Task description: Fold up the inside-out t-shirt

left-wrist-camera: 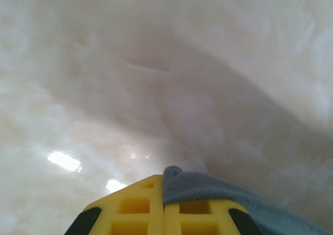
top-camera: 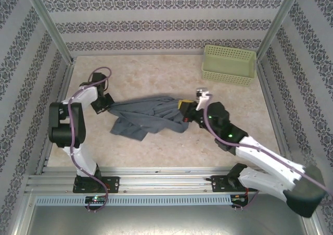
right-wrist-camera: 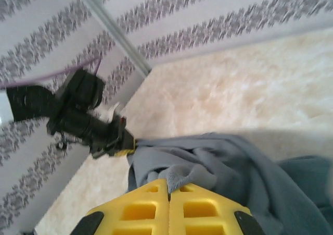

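Mid-table, the slate blue-grey inside-out t-shirt [top-camera: 148, 116] is bunched into a band running left to right between both grippers, with a loose flap drooping toward the near side. The left gripper [top-camera: 107, 106] is pinching the shirt's left end. In the left wrist view its yellow fingers [left-wrist-camera: 135, 211] are pressed together with a fold of cloth [left-wrist-camera: 208, 185] poking out at the seam. The right gripper [top-camera: 183, 106] is pinching the right end, its fingers [right-wrist-camera: 200, 209] closed tight on gathered fabric [right-wrist-camera: 223, 162]. The marbled beige table [top-camera: 156, 73] lies under it all. Far right corner: a pale green perforated basket [top-camera: 229, 64], well apart from the shirt.
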`<state>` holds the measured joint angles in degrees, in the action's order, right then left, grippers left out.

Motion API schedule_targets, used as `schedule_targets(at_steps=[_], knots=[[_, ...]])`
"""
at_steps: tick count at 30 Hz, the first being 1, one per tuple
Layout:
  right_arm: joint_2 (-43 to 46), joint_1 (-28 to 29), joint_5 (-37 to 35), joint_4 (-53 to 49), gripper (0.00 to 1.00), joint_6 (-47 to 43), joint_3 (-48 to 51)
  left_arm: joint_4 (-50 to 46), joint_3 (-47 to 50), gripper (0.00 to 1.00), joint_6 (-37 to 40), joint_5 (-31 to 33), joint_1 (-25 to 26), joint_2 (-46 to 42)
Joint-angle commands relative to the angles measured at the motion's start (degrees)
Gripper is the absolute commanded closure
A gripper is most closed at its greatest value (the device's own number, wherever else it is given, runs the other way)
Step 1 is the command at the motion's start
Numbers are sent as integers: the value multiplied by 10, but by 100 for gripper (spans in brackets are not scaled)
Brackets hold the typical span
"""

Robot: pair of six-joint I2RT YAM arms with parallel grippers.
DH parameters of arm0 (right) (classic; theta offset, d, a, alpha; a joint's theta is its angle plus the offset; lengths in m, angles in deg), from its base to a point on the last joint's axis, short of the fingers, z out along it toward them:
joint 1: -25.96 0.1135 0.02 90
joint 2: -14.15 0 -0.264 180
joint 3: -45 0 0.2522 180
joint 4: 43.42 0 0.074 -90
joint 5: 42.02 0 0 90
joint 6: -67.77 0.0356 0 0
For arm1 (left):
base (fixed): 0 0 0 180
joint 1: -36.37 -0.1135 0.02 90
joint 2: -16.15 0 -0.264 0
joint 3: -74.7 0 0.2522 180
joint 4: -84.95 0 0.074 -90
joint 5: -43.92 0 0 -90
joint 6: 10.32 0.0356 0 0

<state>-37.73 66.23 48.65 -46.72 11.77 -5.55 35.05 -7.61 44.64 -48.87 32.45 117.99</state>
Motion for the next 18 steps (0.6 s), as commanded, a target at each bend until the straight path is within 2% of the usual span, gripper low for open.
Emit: schedule_targets(at_steps=[1,3,6,7,8,9,10,13,16,18], knots=[[36,-17,-7,-79,100,-13,-7,57,17,100,-33,-3,-17,-39],[28,-16,-5,-82,100,-3,11,46,9,99,-28,-45,-10,-40],[-9,-13,-8,-50,100,49,53,41,18,89,-27,-95,28,-66],[-23,-10,-11,-33,100,64,66,46,32,80,-27,-103,44,-87],[-34,-4,-19,-26,100,71,72,47,43,67,-23,-104,61,-109],[-45,5,-30,-23,100,74,77,40,52,50,-15,-94,86,-134],[-54,12,-38,-20,100,75,79,23,54,38,-4,-76,114,-158],[-67,30,-46,-8,100,73,78,20,66,23,24,-56,214,-227],[-73,36,-44,-14,100,67,62,94,112,18,32,-101,296,-287],[-74,40,-45,-14,100,64,53,127,139,17,26,-106,334,-307]])
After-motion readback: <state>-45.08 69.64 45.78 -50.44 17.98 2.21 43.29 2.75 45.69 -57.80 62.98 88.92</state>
